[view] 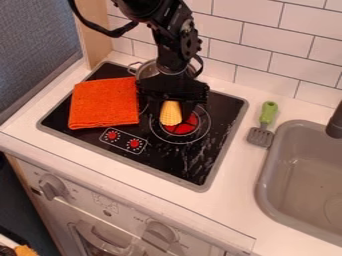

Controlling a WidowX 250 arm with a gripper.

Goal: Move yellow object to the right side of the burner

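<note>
Gripper: we see the black 2-finger gripper (172, 114) pointing down over the red-centred burner (180, 126), its 2 fingers clamped on the corn, 1 on each side.
Corn: we find the yellow, ridged toy corn cob (170, 113) between the fingers, roughly upright, its rounded lower end over the left part of the burner's red centre; we cannot tell whether it touches the surface.
Arm: we have the black robot arm (175, 30) coming in from the top edge, in front of the metal pot.
Stove: we look down on a glossy black stovetop (120, 161) with a grey rim and 2 printed red markings near its front edge.
Cloth: we see a folded orange cloth (103, 102) lying on the left part of the stovetop, beside the gripper.
Pot: we make out a silver metal pot (143, 71) at the back of the stovetop, partly hidden by the arm.
Spatula: we spot a green-handled spatula with a grey slotted head (260, 137) on the white counter (230, 202), between stove and sink.
Sink: we have a grey sink basin (294, 172) at the right, with a black faucet (336, 122) at its edge.
Wall: we see white rectangular tiles (267, 47) behind the stove.
</note>
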